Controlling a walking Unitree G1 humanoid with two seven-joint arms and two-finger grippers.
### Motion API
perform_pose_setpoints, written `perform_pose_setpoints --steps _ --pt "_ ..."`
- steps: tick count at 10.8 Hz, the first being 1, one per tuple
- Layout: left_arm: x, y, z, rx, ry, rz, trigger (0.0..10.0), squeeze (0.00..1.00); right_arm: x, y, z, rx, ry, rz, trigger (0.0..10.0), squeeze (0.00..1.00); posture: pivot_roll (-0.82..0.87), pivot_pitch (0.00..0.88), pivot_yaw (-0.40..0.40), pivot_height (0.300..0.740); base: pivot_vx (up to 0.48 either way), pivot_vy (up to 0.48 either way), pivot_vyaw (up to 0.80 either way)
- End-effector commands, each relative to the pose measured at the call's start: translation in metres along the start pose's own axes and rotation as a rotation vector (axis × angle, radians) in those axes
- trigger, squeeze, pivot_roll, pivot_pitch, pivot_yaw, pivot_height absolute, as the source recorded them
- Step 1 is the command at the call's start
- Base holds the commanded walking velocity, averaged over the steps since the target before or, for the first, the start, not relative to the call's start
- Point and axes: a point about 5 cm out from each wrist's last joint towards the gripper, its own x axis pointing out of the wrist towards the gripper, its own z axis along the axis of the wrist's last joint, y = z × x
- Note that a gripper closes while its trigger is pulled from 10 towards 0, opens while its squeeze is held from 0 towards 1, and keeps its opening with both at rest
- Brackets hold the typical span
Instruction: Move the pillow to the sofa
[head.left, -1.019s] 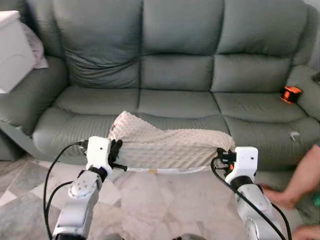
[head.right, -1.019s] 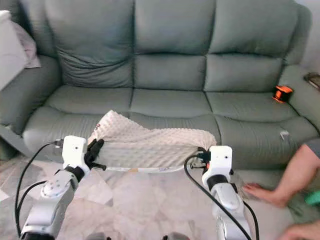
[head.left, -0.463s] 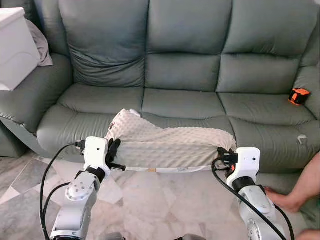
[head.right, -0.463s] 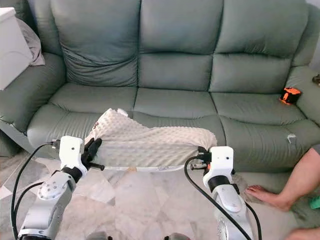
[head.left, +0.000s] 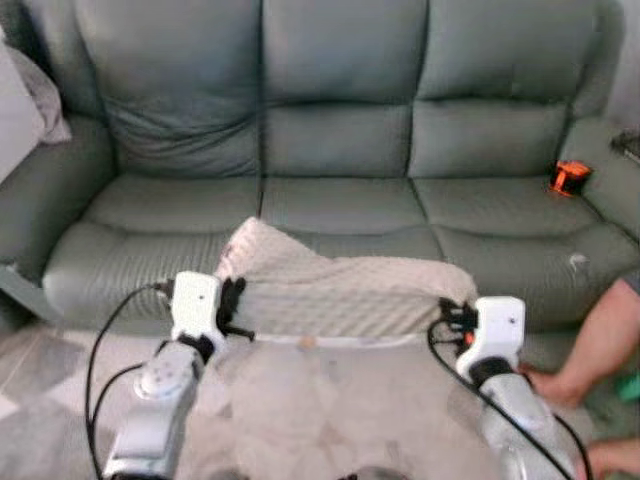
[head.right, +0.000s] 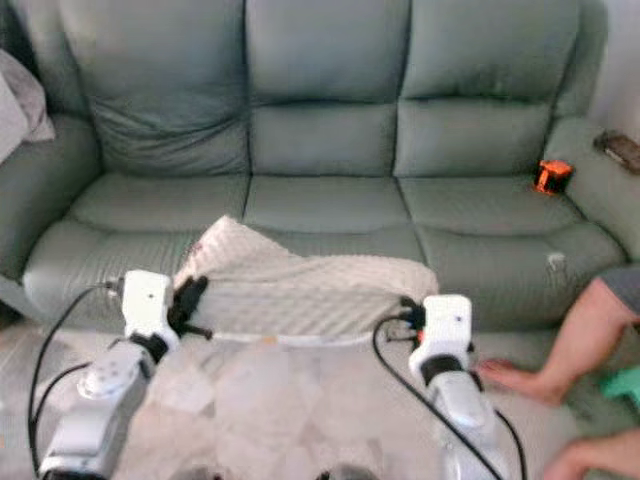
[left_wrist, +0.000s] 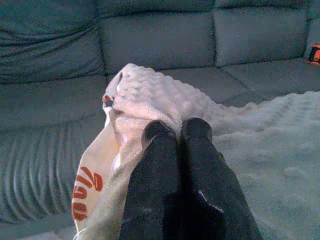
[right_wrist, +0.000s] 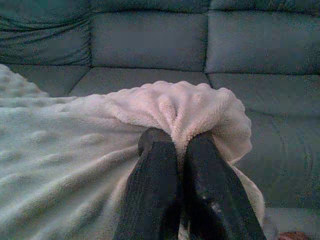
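Grey-green leather covers the sofa (head.left: 330, 150) across the far side. Near its front edge the cream, bumpy pillow (head.left: 340, 295) hangs stretched between both arms, above the floor (head.left: 330, 410). The left gripper (left_wrist: 176, 131) is clamped on its left end, where the wrist view reveals an orange-printed label (left_wrist: 85, 192). The right gripper (right_wrist: 176, 140) pinches the fluffy right end. A person's foot (head.right: 510, 378) rests at right; an orange object (head.left: 569, 178) sits on the far right seat.
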Motion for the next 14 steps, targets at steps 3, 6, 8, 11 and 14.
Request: perform_pose_setpoints --steps 3,6,8,11,14 --pt "0.0017 0.0054 0.0077 0.024 -0.025 0.009 10.0 0.0 0.0039 -0.0016 0.011 -0.013 -0.046 -0.009 10.0 0.0 -0.05 0.0 -0.024 0.74 0.0 -0.207 0.0" --pt "0.004 0.0051 0.0092 0.019 -0.036 0.004 10.0 0.0 0.0048 -0.0011 0.0114 -0.012 -0.049 -0.009 10.0 0.0 -0.05 0.0 -0.023 0.74 0.0 0.0 0.0" --pt "0.0038 0.0033 0.0095 -0.009 -0.049 -0.007 10.0 0.0 0.0049 -0.0013 0.0113 -0.013 -0.048 -0.008 10.0 0.0 -0.05 0.0 -0.023 0.74 0.0 0.0 0.0" --pt "0.0045 0.002 0.0115 -0.012 -0.063 -0.02 10.0 0.0 0.0055 0.0001 0.0109 -0.014 -0.046 -0.003 10.0 0.0 -0.05 0.0 -0.021 0.74 0.1 0.0 0.0" --pt "0.0038 0.0011 0.0125 -0.018 -0.074 -0.034 10.0 0.0 0.005 0.0018 0.0097 -0.01 -0.043 -0.003 10.0 0.0 -0.05 0.0 -0.018 0.74 0.388 0.0 0.0"
